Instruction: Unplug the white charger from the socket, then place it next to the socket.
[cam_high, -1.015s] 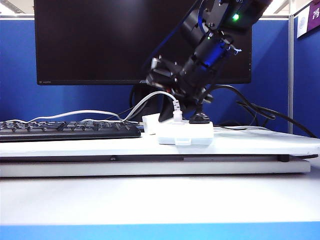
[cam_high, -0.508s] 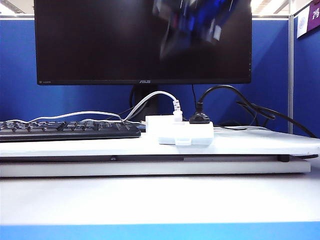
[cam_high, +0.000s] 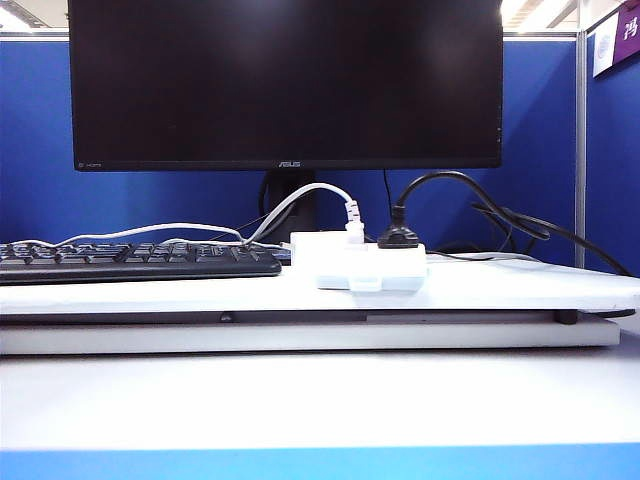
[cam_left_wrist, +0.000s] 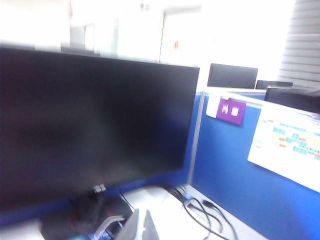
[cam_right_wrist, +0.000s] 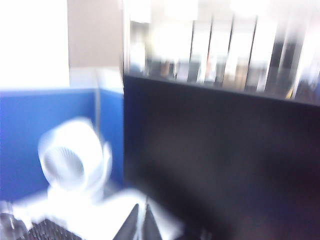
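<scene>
Exterior: lying on the desk (cam_high: 500, 285) just left of the socket (cam_high: 372, 265), touching it, the white charger (cam_high: 305, 247). Left wrist: showing left gripper (cam_left_wrist: 139, 225) fingers pressed together, grasping nothing. Right wrist: showing right gripper (cam_right_wrist: 140, 224) fingers clenched, grasping nothing, blurred.

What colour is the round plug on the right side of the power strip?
Black, with a black cable; the round plug on the white power strip shows best in the exterior view.
</scene>
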